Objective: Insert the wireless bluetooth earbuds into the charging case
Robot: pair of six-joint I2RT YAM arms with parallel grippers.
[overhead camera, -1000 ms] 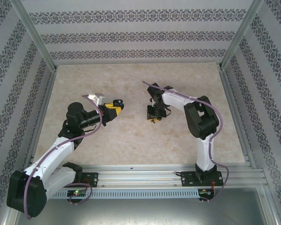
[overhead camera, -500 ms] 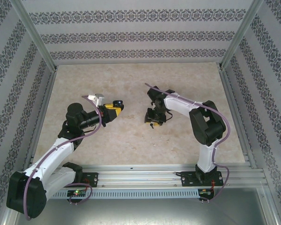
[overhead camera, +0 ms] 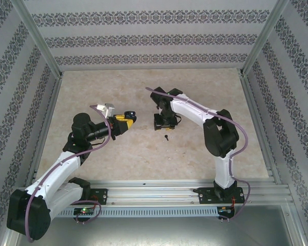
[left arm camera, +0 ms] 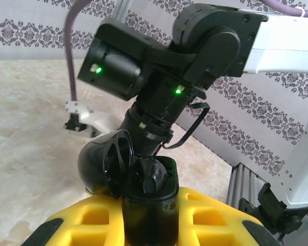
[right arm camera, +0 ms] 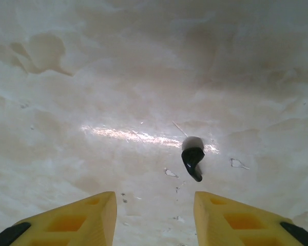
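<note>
your left tool (left arm camera: pixel 150 228) is clamped on the open charging case (left arm camera: pixel 146 189). one earbud (right arm camera: pixel 192 160) lies loose on the bench (right arm camera: pixel 92 77), just right of centre in the right wrist view. your right tool (right arm camera: pixel 154 218) is above it, jaws apart and empty. that earbud still needs picking up and seating; i can't tell whether the other is already in.

Fixed camera looks down from behind on the table (overhead camera: pixel 143 154). Right wrist camera faces the table up close, sharing an earbud (right arm camera: pixel 192 158) with the overhead view; left wrist looks across at the right arm (left arm camera: pixel 215 41).
</note>
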